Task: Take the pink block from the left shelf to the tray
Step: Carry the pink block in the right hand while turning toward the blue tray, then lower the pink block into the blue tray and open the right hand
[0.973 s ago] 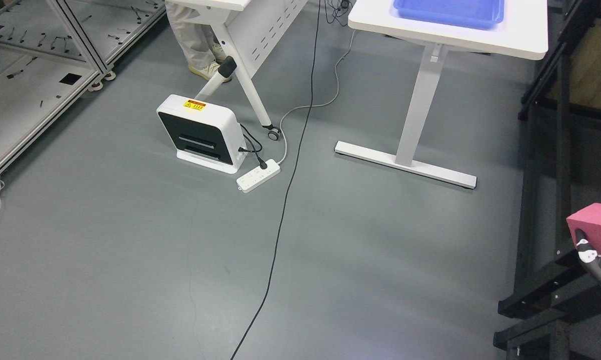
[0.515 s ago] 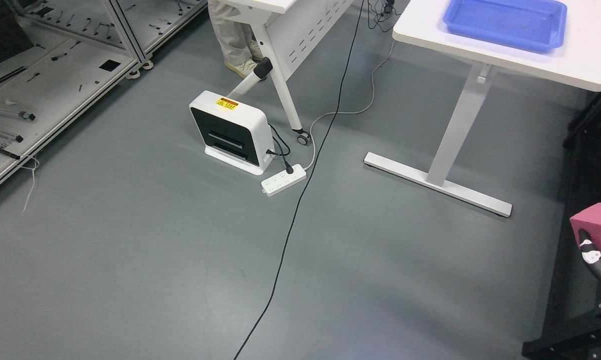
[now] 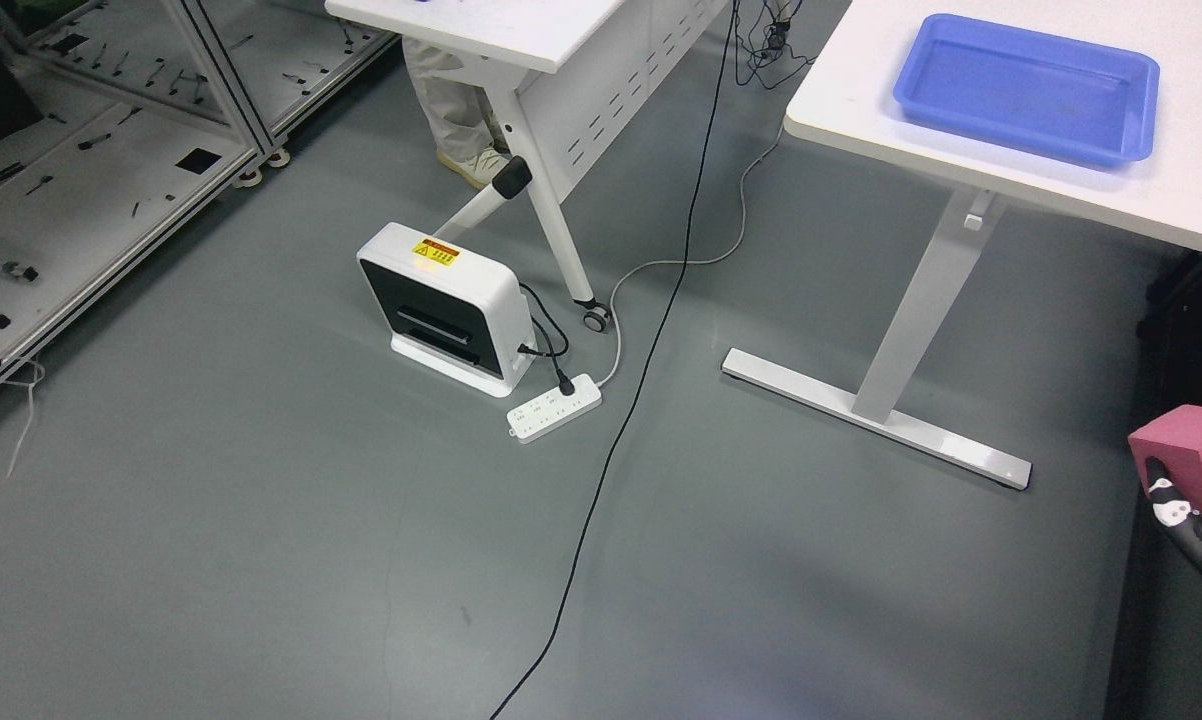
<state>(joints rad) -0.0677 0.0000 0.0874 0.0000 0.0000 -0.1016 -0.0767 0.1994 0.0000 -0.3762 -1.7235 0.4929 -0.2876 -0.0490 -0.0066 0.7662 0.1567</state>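
the pink block (image 3: 1196, 455) sits at the far right edge of the view, held up off the floor in the right hand (image 3: 1186, 510), whose arm comes in from the lower right. one black and white finger (image 3: 1166, 495) curls against the block's front face, so the hand is closed around it, though most of the hand is cut off by the edge. the block is tilted, one corner pointing up. the left hand does not show.

up and to the left of the block, well apart from it, stands a white table (image 3: 1021, 130) on a single post with a long flat foot on the floor. a blue tray (image 3: 1029, 85) lies on the tabletop near its front edge, and nothing shows inside it.

further left a second white table (image 3: 481, 30) with a perforated panel stands on angled legs with a caster. a person's legs (image 3: 451, 110) in light trousers and pale shoes show behind it. by its leg a white box (image 3: 446, 305) with a black front and a yellow label stands on the grey floor (image 3: 261, 520), plugged into a white power strip (image 3: 554, 407) just beside it. a long black cable (image 3: 621, 430) runs across the floor past the strip. along the left edge is a metal shelf (image 3: 91, 180) with small dark parts scattered on it.
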